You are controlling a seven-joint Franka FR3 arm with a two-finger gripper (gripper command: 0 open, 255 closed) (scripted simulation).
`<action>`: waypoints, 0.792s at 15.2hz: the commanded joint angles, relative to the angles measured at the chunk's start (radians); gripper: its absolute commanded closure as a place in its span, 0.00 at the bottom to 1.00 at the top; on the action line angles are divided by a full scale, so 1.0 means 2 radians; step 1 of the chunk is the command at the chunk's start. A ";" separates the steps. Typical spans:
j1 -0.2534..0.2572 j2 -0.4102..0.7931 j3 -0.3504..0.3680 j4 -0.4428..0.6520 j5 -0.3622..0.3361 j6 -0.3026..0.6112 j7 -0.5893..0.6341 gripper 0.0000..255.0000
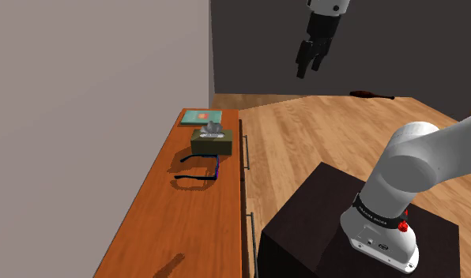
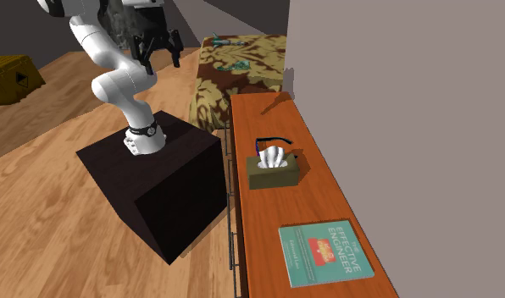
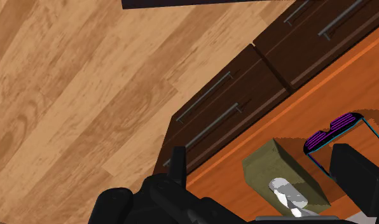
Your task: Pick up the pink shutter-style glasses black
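The shutter-style glasses (image 1: 197,170) lie on the orange-brown cabinet top (image 1: 171,229), just beyond an olive tissue box (image 1: 211,142) toward the shoulder view's lower left. Their slatted front is pink-purple with dark blue-black arms (image 3: 335,131). In the second exterior view the glasses (image 2: 272,142) peek out behind the tissue box (image 2: 274,173). My gripper (image 1: 311,60) hangs open high in the air over the wooden floor, well away from the cabinet and empty. Seen from the side, the gripper (image 2: 158,52) has its fingers spread. From the wrist, the gripper (image 3: 258,158) looks down on box and glasses.
A teal book (image 1: 202,118) lies at the cabinet's far end past the tissue box. The cabinet front has drawers with bar handles (image 3: 210,95). The dark stand (image 2: 153,182) sits on the floor beside it. A patterned upholstered piece (image 2: 234,72) stands beyond the cabinet.
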 commanded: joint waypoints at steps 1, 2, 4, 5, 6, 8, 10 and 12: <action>0.000 0.000 0.000 0.000 0.000 0.000 0.000 0.00; 0.002 0.007 0.003 -0.009 0.003 0.016 0.005 0.00; 0.005 0.022 0.010 -0.026 0.009 0.048 0.015 0.00; 0.007 0.031 0.014 -0.034 0.012 0.064 0.020 0.00; 0.008 0.041 0.017 -0.041 0.015 0.081 0.025 0.00; 0.012 0.062 0.025 -0.053 0.021 0.113 0.034 0.00; 0.015 0.086 0.032 -0.062 0.026 0.146 0.044 0.00; 0.018 0.112 0.039 -0.068 0.030 0.179 0.053 0.00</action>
